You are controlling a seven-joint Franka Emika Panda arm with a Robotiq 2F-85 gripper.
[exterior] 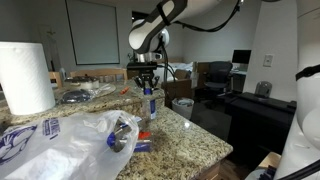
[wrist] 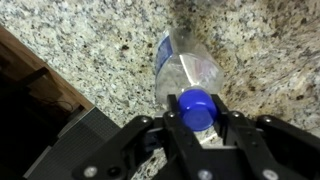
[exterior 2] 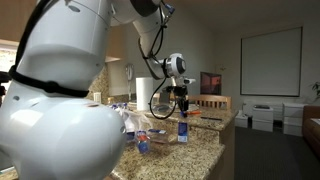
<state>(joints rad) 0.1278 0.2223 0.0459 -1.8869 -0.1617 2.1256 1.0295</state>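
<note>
Claw (wrist: 197,120) clamped on the cap of an upright bottle (exterior: 150,103)

You have the claw pointing straight down over a clear plastic bottle that is upright at the speckled stone worktop (wrist: 90,40). In the wrist view the two fingers sit tight against either side of the blue cap (wrist: 196,106), with no gap showing, so the claw is closed about as far as the cap allows and has hold of the bottle by its top.

That grip probably suits the approach. Coming from above, the cap is the first part you meet, and it looks like the narrowest and stiffest one. The thin clear body below it would likely buckle under a squeeze. Both exterior views show the bottle vertical beneath the wrist, which fits a hold centred on its axis rather than off to one side.

The bottle is near the worktop's edge, out in a bare patch. A crumpled plastic bag (exterior: 60,140) lies near it, towards the camera, and a paper towel roll (exterior: 27,77) stands well apart from it. That gap probably matters, since it lets the fingers come down on each side of the cap without snagging the bag. Whether the base is touching the stone or just off it, you cannot tell from these views.
</note>
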